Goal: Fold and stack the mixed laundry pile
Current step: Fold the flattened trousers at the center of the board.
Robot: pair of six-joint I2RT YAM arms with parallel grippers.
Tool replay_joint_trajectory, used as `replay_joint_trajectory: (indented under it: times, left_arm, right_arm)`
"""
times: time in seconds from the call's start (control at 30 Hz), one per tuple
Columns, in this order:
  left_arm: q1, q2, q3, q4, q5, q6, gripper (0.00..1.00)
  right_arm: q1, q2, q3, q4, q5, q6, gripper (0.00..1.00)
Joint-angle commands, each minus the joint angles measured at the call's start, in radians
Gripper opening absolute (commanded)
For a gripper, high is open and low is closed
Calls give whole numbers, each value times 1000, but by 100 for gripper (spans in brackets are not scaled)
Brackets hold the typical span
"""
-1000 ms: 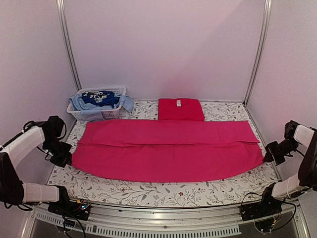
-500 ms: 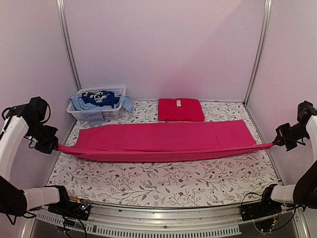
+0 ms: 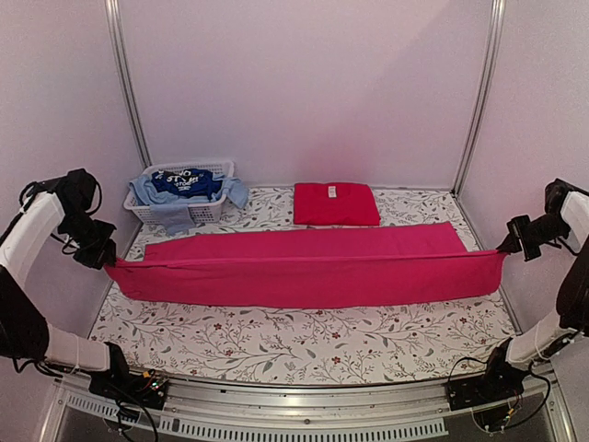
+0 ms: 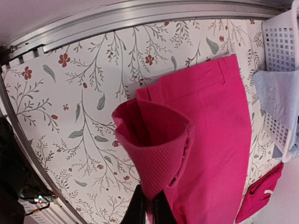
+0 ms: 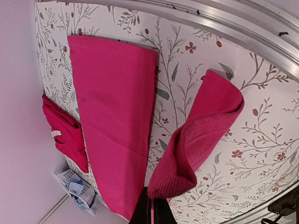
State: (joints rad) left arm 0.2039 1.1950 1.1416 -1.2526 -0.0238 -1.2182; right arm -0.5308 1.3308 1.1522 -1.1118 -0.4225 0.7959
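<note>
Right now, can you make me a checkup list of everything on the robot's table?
Surface: floral table cover, flat.
Job's things: pink cloth folded lengthwise, held taut at both ends; folded red piece lying behind it; light blue garments and dark blue printed one in the white basket.
Clutter: nothing seen.
Grippers: left fingers shut on the pink cloth's left end; right fingers shut on its right end.
Cables: black cables at the near corners, off the cloth.
Surroundings: pale walls, metal frame posts.
</note>
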Motion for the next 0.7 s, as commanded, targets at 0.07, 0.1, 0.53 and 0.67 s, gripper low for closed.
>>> replay_joint_trajectory:
  times: [0.07,0.1,0.53,0.67]
  left_arm:
    - [21,143,107,274,-91,82,0]
    - [20,175,124,292,-87,84,0]
    - [5,637,334,530,-77,180,0]
    - [0,751,339,653,-33,213,15]
  right_arm:
    - [36,213,159,319,-30,29,0]
    - [52,255,187,336,-43,29,0]
    - [197,829,684,407,-81,44,0]
    - [203,924,707,436,-100,12,19]
